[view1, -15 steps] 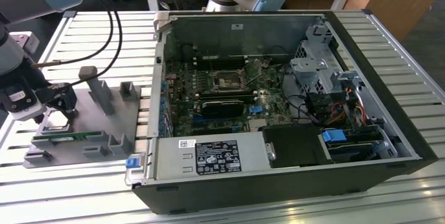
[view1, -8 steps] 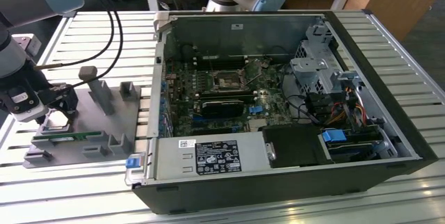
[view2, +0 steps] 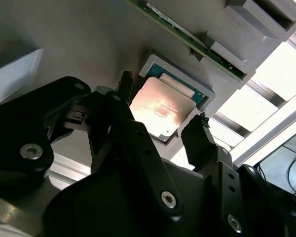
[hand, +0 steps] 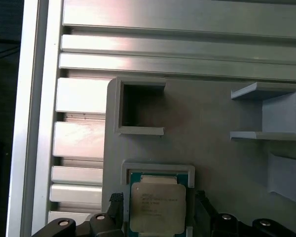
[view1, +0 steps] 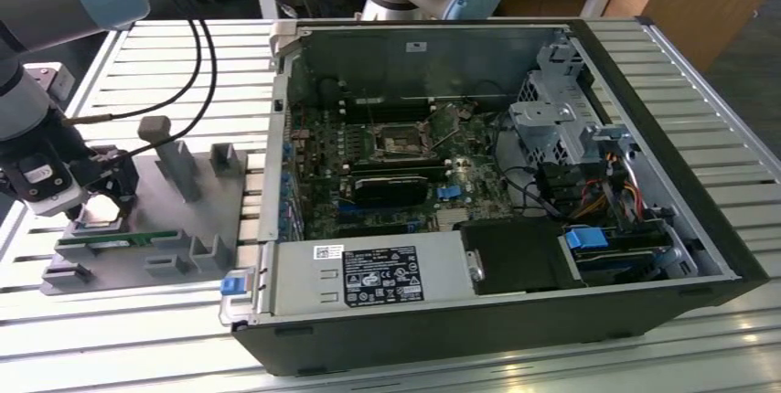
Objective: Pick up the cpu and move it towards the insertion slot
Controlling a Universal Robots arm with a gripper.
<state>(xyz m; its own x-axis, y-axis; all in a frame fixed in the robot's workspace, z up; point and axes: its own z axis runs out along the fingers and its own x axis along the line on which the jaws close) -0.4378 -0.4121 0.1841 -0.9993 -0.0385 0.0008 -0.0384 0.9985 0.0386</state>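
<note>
Gripper (view2: 163, 101) is shown with fingers spread on either side of the cpu (hand: 155, 207), which is seated in a recess of the grey holder (hand: 212, 163), well apart from the insertion slot (view1: 401, 140).

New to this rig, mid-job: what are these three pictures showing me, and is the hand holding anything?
It is two robot arms, the working one ending in a two-fingered hand. The exterior view takes in the whole bench: an open computer case, with the insertion slot on its board, and a grey holder at that view's left. Both wrist views ride on the working arm and look at the holder. The cpu lies in a recess there, with a green memory stick close by. The hand is open, its fingers on either side of the cpu, holding nothing.
</note>
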